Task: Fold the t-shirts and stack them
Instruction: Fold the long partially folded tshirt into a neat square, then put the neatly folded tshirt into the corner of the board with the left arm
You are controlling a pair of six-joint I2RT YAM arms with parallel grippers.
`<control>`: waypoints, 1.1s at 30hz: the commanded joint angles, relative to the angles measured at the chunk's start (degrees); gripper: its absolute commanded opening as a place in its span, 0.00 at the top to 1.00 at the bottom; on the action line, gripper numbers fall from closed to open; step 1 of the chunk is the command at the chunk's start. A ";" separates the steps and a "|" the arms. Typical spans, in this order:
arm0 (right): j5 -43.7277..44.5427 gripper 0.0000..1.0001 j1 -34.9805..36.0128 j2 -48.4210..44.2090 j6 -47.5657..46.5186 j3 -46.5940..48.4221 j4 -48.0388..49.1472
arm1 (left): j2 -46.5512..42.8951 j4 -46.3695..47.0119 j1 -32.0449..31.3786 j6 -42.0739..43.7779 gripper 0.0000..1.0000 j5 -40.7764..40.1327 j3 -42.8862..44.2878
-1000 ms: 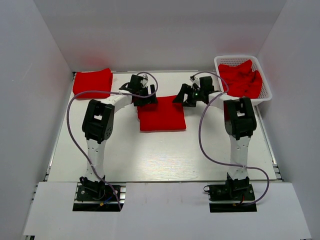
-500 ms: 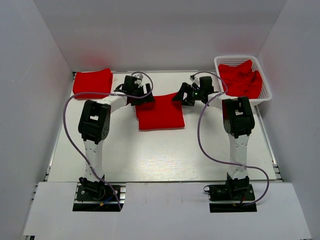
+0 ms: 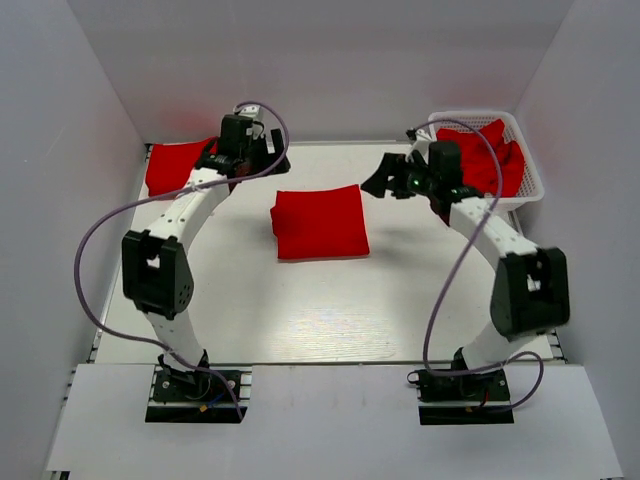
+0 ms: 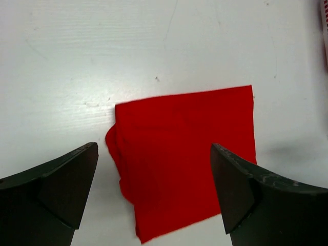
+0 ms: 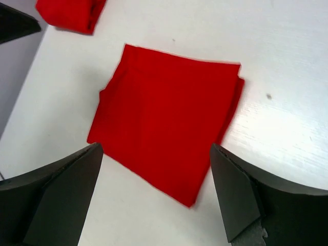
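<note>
lying free on table, folded t-shirt

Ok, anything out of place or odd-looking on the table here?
Nothing serious. The folded t-shirt in the middle lies slightly askew, and inner layers bulge out along one side, so the fold is not flush. Nothing looks spilled or damaged.
</note>
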 commanded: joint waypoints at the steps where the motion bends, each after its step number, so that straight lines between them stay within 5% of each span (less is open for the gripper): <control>1: 9.28 0.10 0.52 -5.89 -1.81 -7.67 -0.92 | -3.01 -2.63 -1.02 0.86 0.00 -2.87 -6.50; 8: 16.50 0.10 0.96 -17.40 -0.05 -18.04 -3.73 | -1.79 -0.53 -1.02 -1.34 0.00 2.39 -16.62; 20: 19.84 0.10 0.70 -26.73 -0.05 -24.29 -6.89 | 7.97 7.38 -3.13 -1.87 0.00 10.65 -20.14; 25: 21.16 0.10 0.70 -29.89 -0.04 -26.57 -7.43 | 11.83 7.92 -3.66 -1.34 0.19 11.28 -19.01; 32: 21.69 0.10 0.61 -33.32 -0.57 -27.81 -8.13 | 13.60 10.63 -3.66 1.29 0.60 12.42 -17.26; 33: 21.77 0.10 0.61 -33.76 -0.75 -27.98 -8.48 | 13.60 10.64 -3.66 2.86 0.79 13.29 -16.64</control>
